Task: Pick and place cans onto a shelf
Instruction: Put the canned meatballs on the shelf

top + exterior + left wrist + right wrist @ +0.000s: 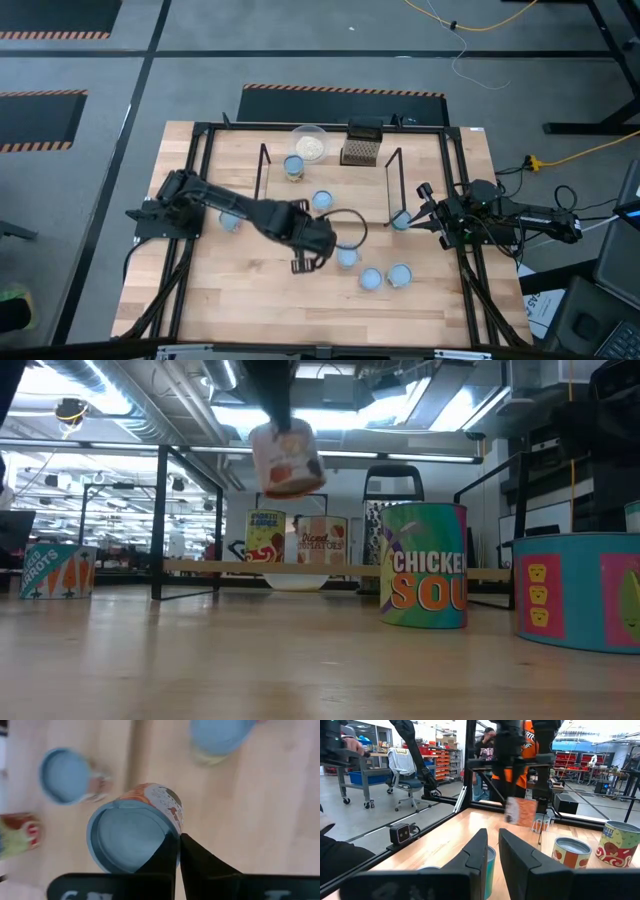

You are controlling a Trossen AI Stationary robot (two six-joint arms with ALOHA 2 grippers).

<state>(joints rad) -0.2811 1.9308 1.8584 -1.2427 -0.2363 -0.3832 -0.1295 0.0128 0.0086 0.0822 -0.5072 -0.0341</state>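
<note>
The left gripper (176,851) has its two dark fingers pinched almost together on the rim of one can (134,830), and it holds that can up in the air over the middle of the wooden table (240,310); in the low view the held can (287,459) hangs well above the wood, tilted a bit, with a red and white label; the right gripper (492,851) waits at the right side of the table, its fingers a small way apart with nothing between them, just beside a can (400,220) at the right end of the shelf; the shelf (330,185) is a low light-wood board with thin black wire frames at its two ends, toward the back of the table, and two cans sit on it, one with a yellow label and one with a red and white label; other cans (384,277) stand on the bare wood in front of the shelf, and one (230,221) sits by the left arm; a clear bowl (309,143) with something whitish in it and a small dark mesh box (361,148) stand behind the shelf; a black frame runs around the pale plank table; the floor around is grey with striped mats; the room behind is a big bright workshop with red shelves, an office chair (409,772) and a person in an orange top (527,742).
</note>
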